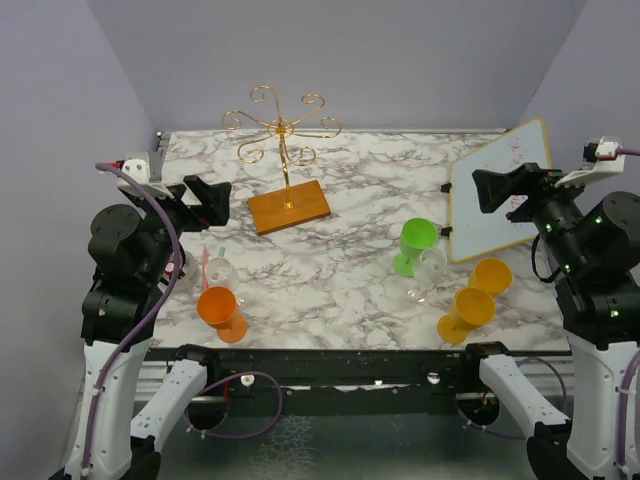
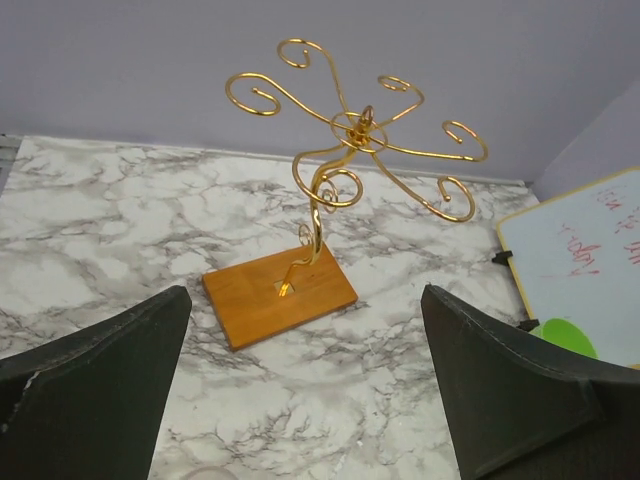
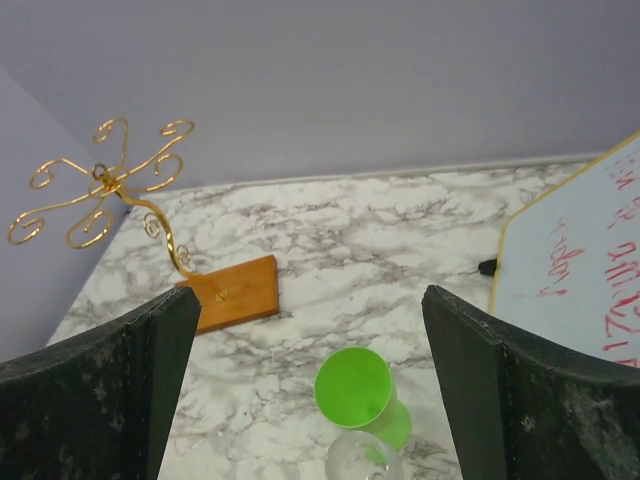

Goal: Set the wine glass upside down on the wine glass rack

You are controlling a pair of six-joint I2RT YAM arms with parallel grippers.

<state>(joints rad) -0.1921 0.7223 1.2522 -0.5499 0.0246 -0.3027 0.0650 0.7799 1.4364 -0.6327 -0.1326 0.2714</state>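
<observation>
Both arms hover over the table (image 1: pixel 350 225), the left gripper (image 1: pixel 213 196) and right gripper (image 1: pixel 488 190) spread wide and holding nothing. The rack (image 1: pixel 289 206) stands at the far left-centre. A clear wine glass (image 1: pixel 428 268) waits by the right arm, just beside a green cup (image 1: pixel 415 240); a second glass (image 1: pixel 219 269) sits behind an orange cup (image 1: pixel 220 308). A clean pickup likely means taking the stem without nudging the cups. Yellow cups (image 1: pixel 470 308) and a whiteboard (image 1: pixel 520 150) crowd the right.

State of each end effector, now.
Left end effector: open, holding nothing.
Right end effector: open, holding nothing.
</observation>
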